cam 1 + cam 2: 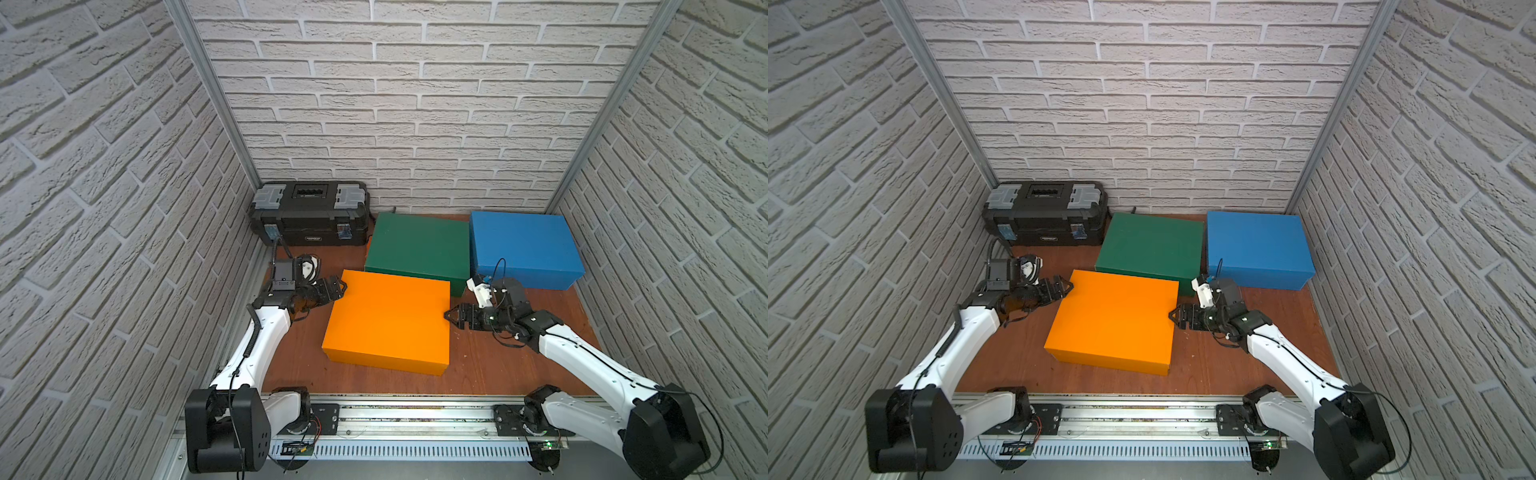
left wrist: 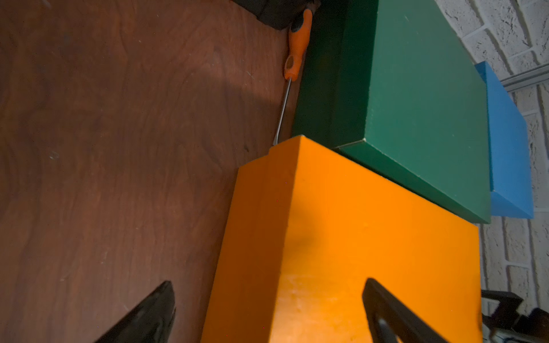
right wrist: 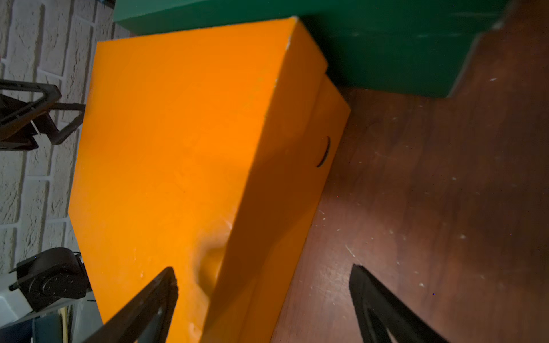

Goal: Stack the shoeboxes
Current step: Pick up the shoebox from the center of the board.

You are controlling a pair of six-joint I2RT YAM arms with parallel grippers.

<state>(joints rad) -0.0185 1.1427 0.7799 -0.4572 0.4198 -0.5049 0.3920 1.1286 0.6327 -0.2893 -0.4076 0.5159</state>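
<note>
The orange box (image 1: 388, 322) lies lengthwise between my left gripper (image 1: 340, 286), at its far corner, and my right gripper (image 1: 449, 315), at mid-side. Both pairs of jaws stand apart, clamping nothing.

Left arm (image 1: 266, 336): stretched forward from base, forearm angled inward, wrist low. Left gripper (image 1: 338, 286) points toward centre, jaws spread wide in wrist view (image 2: 269, 285). Right arm (image 1: 582, 357): mirrored pose. Right gripper (image 1: 449, 314) faces left one, well apart, jaws wide too (image 3: 263, 270).
</note>
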